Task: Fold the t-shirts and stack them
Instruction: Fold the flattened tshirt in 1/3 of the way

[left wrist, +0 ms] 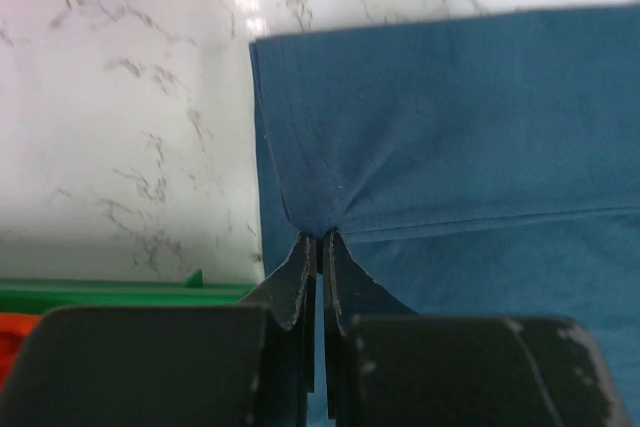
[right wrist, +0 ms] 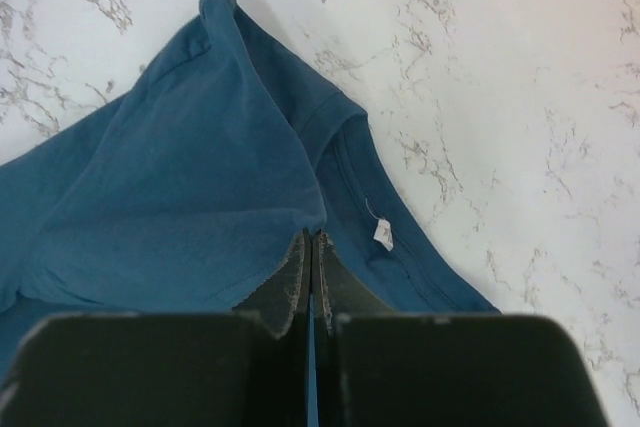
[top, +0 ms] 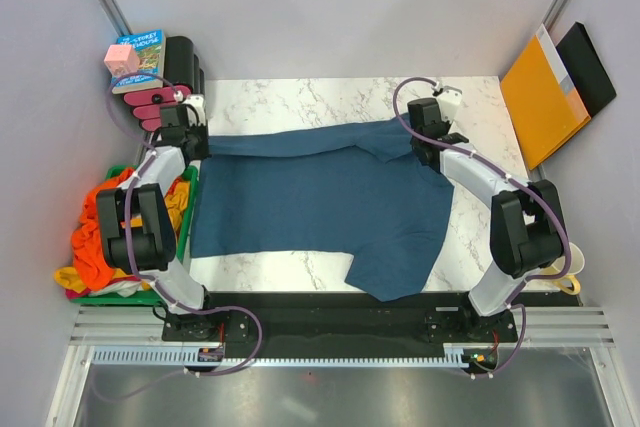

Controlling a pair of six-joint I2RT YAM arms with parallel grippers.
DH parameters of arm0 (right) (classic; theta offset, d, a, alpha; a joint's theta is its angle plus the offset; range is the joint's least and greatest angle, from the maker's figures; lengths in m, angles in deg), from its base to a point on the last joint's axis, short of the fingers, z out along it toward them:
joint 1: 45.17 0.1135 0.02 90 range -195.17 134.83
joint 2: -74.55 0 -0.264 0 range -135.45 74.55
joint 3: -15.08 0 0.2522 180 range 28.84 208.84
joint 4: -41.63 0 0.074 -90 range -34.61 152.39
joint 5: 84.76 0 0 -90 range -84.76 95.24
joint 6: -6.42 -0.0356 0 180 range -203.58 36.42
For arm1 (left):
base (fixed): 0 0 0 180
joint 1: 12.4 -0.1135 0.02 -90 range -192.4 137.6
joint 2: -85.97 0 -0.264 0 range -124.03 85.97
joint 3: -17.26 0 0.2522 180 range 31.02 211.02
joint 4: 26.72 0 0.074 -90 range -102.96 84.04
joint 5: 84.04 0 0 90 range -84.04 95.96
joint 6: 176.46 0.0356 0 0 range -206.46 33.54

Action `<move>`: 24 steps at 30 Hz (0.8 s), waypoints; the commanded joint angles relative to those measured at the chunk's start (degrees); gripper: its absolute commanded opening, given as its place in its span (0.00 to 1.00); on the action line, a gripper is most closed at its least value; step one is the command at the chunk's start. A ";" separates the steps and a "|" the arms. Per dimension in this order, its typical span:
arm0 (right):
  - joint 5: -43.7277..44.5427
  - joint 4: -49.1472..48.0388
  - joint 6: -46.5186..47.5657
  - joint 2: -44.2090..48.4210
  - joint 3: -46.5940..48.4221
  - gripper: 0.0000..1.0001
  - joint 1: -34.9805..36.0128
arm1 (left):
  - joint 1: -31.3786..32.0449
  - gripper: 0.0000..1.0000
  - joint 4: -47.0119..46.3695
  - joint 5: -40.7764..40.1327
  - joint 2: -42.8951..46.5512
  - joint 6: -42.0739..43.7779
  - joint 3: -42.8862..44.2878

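A dark teal-blue t-shirt (top: 320, 197) lies spread across the marble table, one sleeve hanging over the near edge. My left gripper (top: 192, 142) is shut on the shirt's far left hem corner (left wrist: 318, 227). My right gripper (top: 418, 152) is shut on a fold of the shirt (right wrist: 200, 177) beside the collar, whose small white tag (right wrist: 382, 235) shows. The far edge of the shirt is drawn between both grippers. Orange and mustard yellow shirts (top: 95, 232) lie heaped in a green bin (top: 185, 222) at the left.
A book (top: 140, 52), a pink cube (top: 122, 59) and a black object stand at the far left corner. An orange folder (top: 540, 97) and a black one lie beyond the right edge. The green bin's rim (left wrist: 100, 292) shows in the left wrist view.
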 commanded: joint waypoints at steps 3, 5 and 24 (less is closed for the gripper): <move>1.33 -0.20 -2.40 1.81 -3.09 0.00 -0.09 | -0.42 0.02 -1.71 -0.32 2.09 2.13 -2.96; 1.68 -0.11 -3.19 2.16 -4.06 0.00 -0.18 | -0.33 0.02 -1.71 -0.50 2.44 2.04 -3.57; 3.00 3.14 -2.49 9.28 -2.65 0.00 -0.18 | -2.97 0.02 2.15 0.29 2.71 2.57 3.55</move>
